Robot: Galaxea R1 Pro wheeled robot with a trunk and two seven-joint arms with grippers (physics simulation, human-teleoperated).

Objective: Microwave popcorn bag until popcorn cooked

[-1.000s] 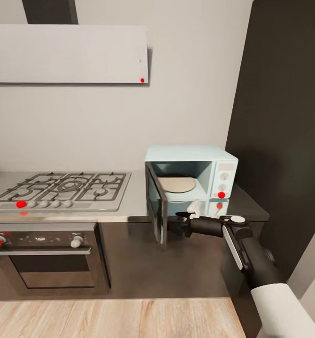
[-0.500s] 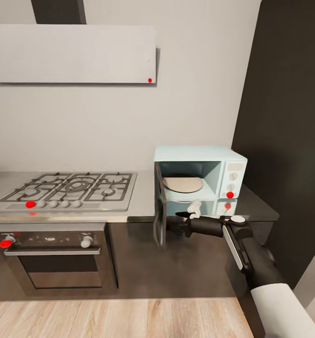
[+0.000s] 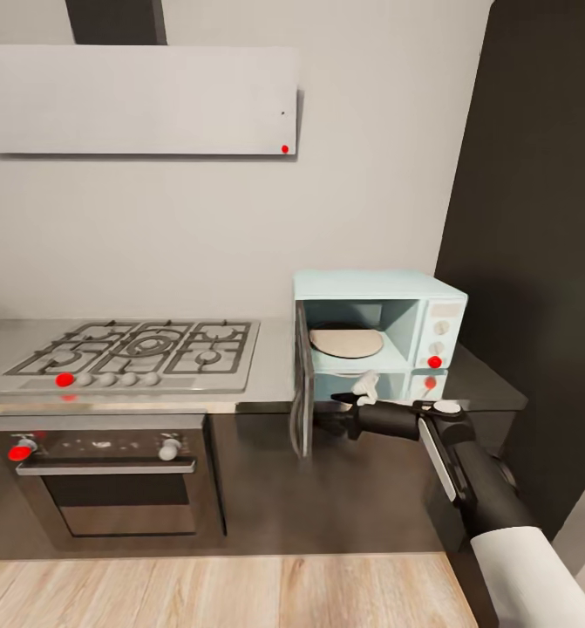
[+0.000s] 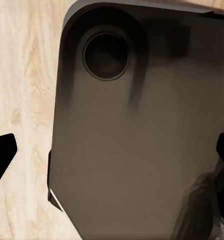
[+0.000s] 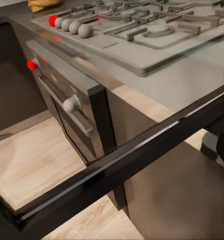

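1. Microwave [image 3: 381,336]: mint-blue box at the right end of the countertop [image 3: 270,371], hard against the dark tall cabinet [image 3: 536,262]. Its door [image 3: 303,388] hangs swung out to the left, nearly edge-on to the head camera, leaving the cavity open; a pale turntable [image 3: 345,341] lies bare inside. Judged ready to receive the bag.

2. Right gripper [image 3: 351,404]: held low in front of the microwave's open mouth, just right of the door's lower edge, two dark fingers visible. Whether the fingers are parted or closed cannot be told; nothing shows between them. Likely parked there after dealing with the door.

3. Popcorn bag [image 5: 44,4]: a tan scrap at the far left end of the countertop, beyond the hob [image 5: 142,30], seen in the right wrist view; probably the bag, mostly cropped. Well apart from the microwave, so the fetch is judged not yet done.

4. Left gripper [image 4: 112,155]: dark fingertips at either edge of its wrist view, spread wide, grasping nothing, above the robot's dark base [image 4: 142,130] and wood floor [image 4: 21,75]. Apparently stowed.

5. Oven [image 3: 109,475]: dark, built in under the hob, shut; not part of the task.

6. Hood [image 3: 135,100]: flat grey panel above the hob.
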